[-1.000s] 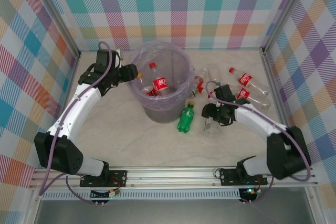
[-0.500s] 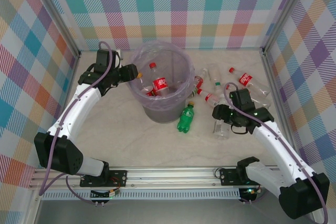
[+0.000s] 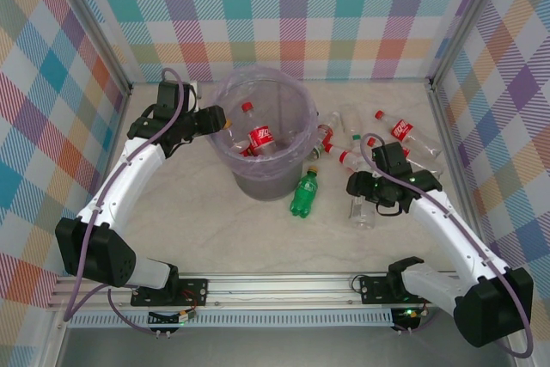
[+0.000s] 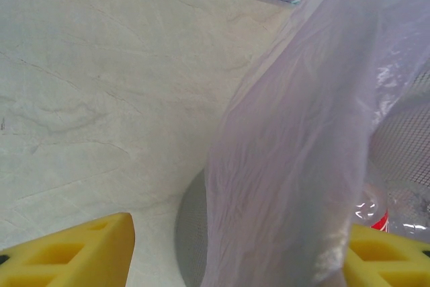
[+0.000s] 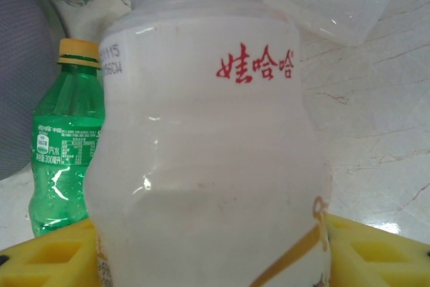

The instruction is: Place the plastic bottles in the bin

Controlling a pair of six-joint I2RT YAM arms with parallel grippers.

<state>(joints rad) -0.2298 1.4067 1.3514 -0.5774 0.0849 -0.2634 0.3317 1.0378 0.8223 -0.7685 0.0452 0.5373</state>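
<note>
Right wrist view: right gripper (image 5: 208,253) pinches a milky-white bottle (image 5: 201,132) printed with red characters, right of the green bottle (image 5: 64,142) and the bin (image 3: 266,185). Left gripper (image 3: 222,119) is spread astride the bin's lavender-lined left rim.

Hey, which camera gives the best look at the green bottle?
Top external: the whole green bottle shows, close beside the bin. The right wrist view shows its yellow cap and label close up, partly hidden by the white bottle.

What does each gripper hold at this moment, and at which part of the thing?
The right gripper holds the white bottle, its pads on both sides of the body. The left gripper is open and holds nothing.
</note>
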